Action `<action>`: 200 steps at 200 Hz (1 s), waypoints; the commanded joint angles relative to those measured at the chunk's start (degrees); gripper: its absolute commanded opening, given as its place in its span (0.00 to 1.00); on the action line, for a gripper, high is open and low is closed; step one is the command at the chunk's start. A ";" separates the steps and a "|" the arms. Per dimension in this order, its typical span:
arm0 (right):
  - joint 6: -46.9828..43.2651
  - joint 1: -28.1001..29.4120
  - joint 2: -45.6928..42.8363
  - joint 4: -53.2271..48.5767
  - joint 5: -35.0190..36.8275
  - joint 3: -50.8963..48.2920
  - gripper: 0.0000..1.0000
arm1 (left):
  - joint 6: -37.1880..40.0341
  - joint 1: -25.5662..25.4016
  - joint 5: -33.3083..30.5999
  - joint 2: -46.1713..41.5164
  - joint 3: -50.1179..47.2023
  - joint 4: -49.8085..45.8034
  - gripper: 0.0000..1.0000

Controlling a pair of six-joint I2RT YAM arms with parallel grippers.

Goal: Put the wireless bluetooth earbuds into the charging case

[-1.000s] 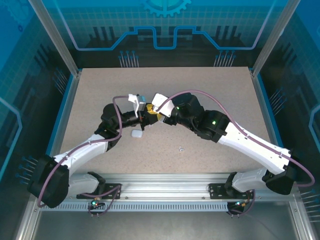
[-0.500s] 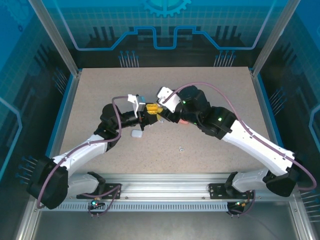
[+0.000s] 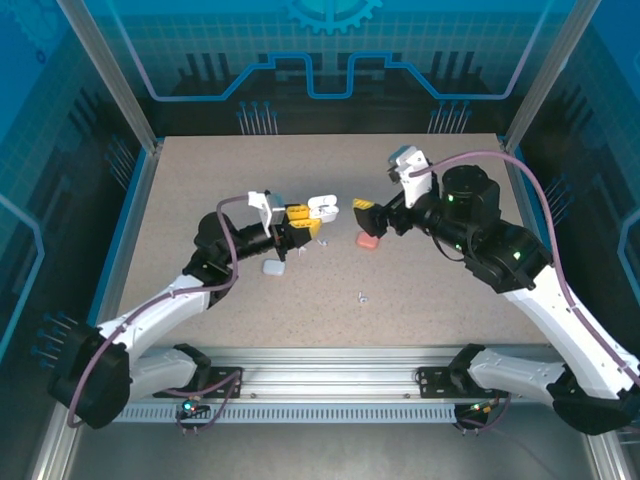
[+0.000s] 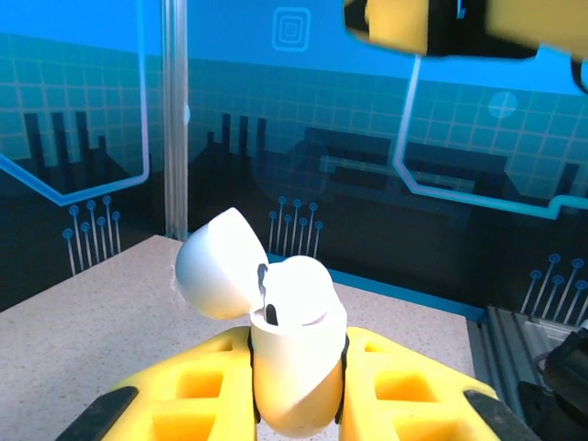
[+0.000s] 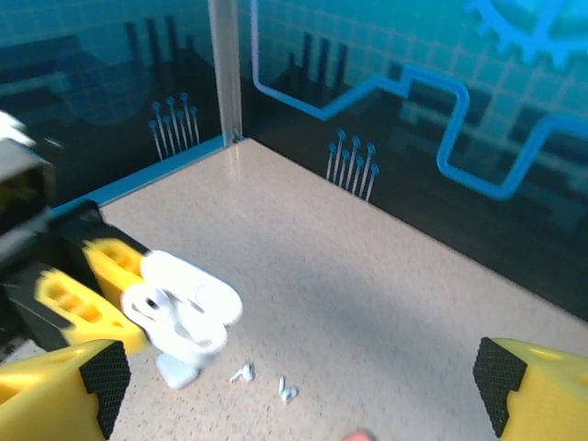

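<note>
My left gripper (image 3: 303, 219) is shut on a white charging case (image 3: 323, 208), held above the table. In the left wrist view the case (image 4: 289, 367) stands upright between the yellow fingers (image 4: 184, 395) with its lid (image 4: 216, 262) flipped open, and a white rounded piece (image 4: 303, 280) sits in its top. My right gripper (image 3: 366, 216) is open, a short way right of the case, with nothing between its fingers. Two white earbuds (image 5: 242, 372) (image 5: 288, 390) lie on the table below the held case (image 5: 184, 312). Another tiny earbud (image 3: 361, 296) lies nearer the front.
A salmon-pink case (image 3: 366, 241) rests on the table just below the right gripper. A second white case (image 3: 273, 267) lies shut under the left wrist. The speckled table (image 3: 440, 290) is bare to the right and at the back.
My right gripper has let go at the case, opened wide and pulled back to the right and up. The left gripper still holds the case, in nearly the same place.
</note>
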 commanded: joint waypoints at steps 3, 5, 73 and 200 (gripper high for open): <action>9.09 -4.46 -0.45 -8.66 -1.18 -4.91 1.00 | 3.58 -0.32 -4.59 -3.43 -1.58 -0.24 0.02; 9.61 -4.71 -0.53 -9.02 -1.23 -5.36 1.00 | 3.76 -0.34 -4.94 -3.65 -1.70 -0.48 0.02; 21.40 -4.52 5.86 -12.41 -6.52 -22.69 0.93 | 8.45 -0.35 -9.23 -9.02 -2.35 -5.64 0.02; 31.10 8.50 33.19 -2.41 -18.56 -21.60 0.70 | 8.95 -0.35 -9.52 -9.34 -2.35 -6.39 0.02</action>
